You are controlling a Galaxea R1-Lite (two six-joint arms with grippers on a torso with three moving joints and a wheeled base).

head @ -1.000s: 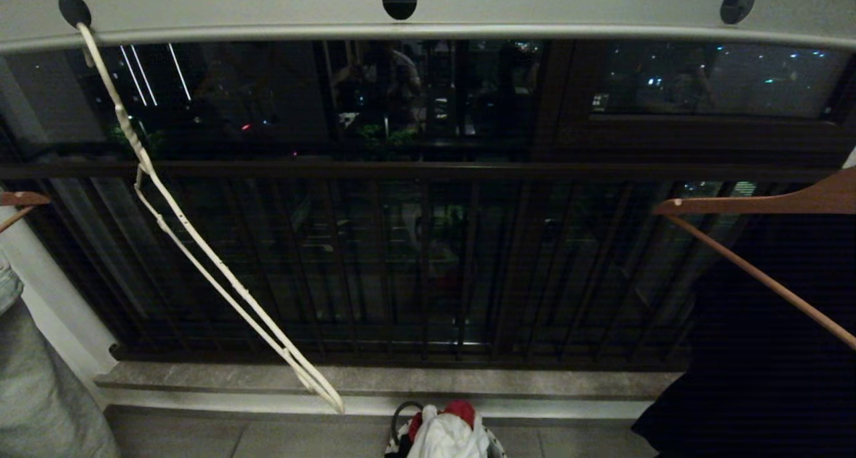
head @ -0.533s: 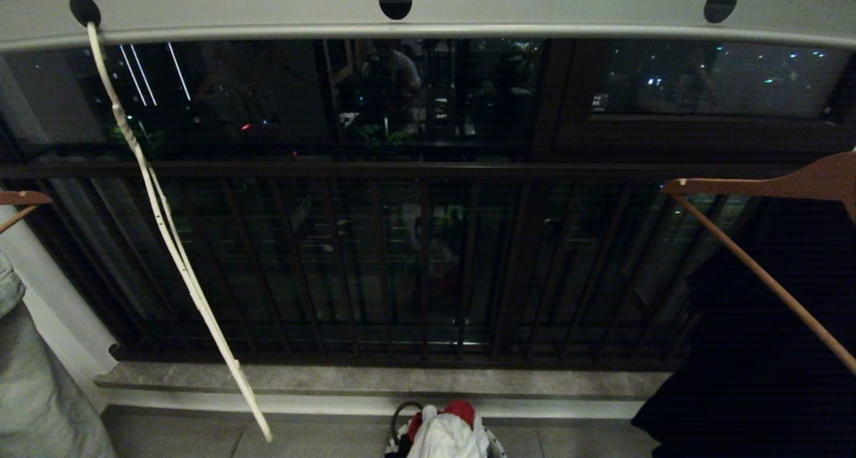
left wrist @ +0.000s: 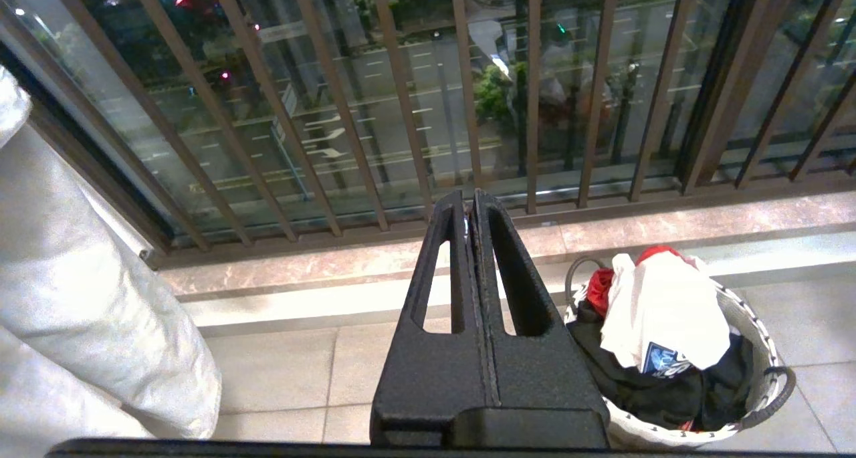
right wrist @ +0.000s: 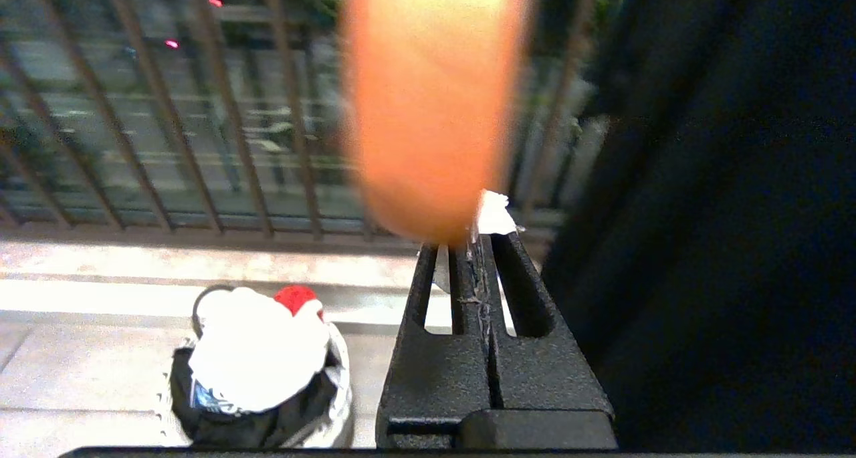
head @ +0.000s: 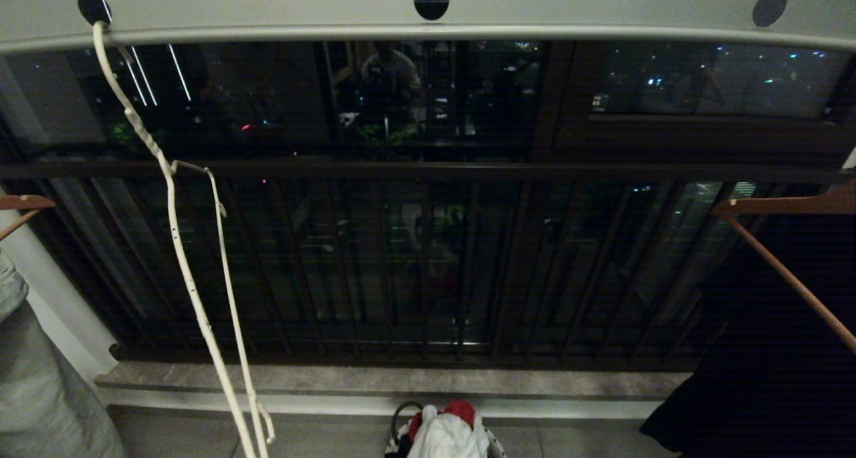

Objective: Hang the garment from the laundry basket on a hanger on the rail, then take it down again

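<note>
White garment heaped in the laundry basket, beside and below the left tool, jaws together, empty. Right tool, jaws together, hovers beyond the basket. Wire hanger hangs from the rail, bare.

A dark brown window railing with upright bars stands beyond both pincers, above a stone sill and a tiled floor. Close before the right pincer hangs a blurred brown wooden hanger, with a black garment just beside it. A pale grey cloth hangs beside the left pincer.
</note>
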